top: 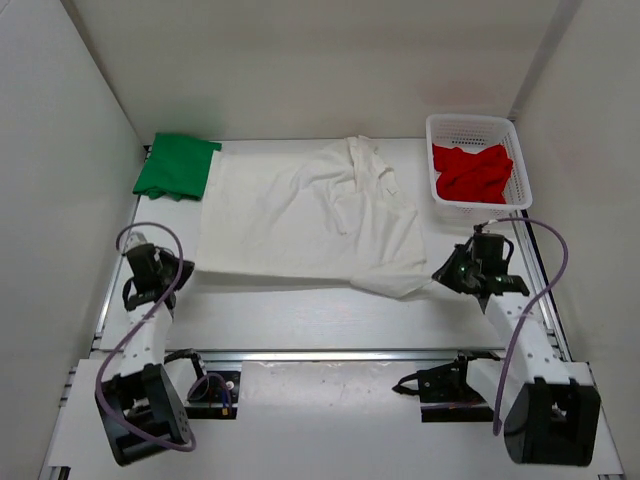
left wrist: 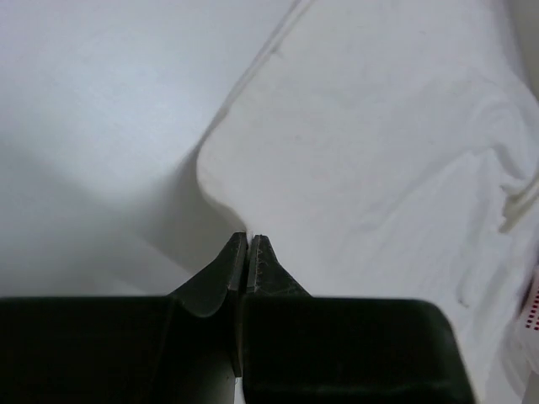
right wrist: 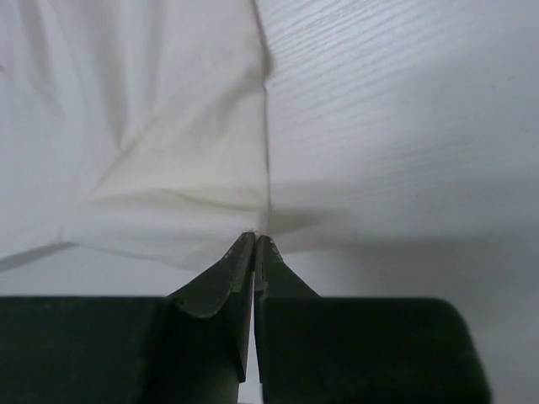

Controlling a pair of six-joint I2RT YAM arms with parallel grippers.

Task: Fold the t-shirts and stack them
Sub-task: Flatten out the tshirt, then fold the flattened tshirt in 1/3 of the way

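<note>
A white t-shirt (top: 300, 215) lies spread across the middle of the table, its near edge stretched between both grippers. My left gripper (top: 185, 268) is shut on the shirt's near left corner; in the left wrist view the white cloth (left wrist: 379, 151) runs down to the closed tips (left wrist: 250, 238). My right gripper (top: 440, 272) is shut on the near right corner, where the cloth (right wrist: 152, 151) bunches at the closed tips (right wrist: 254, 238). A folded green t-shirt (top: 178, 165) lies at the back left. A crumpled red t-shirt (top: 472, 172) sits in the basket.
A white mesh basket (top: 478, 125) stands at the back right, just beyond my right arm. White walls close in the table on the left, right and back. A metal rail (top: 330, 355) runs across the near edge between the arm bases.
</note>
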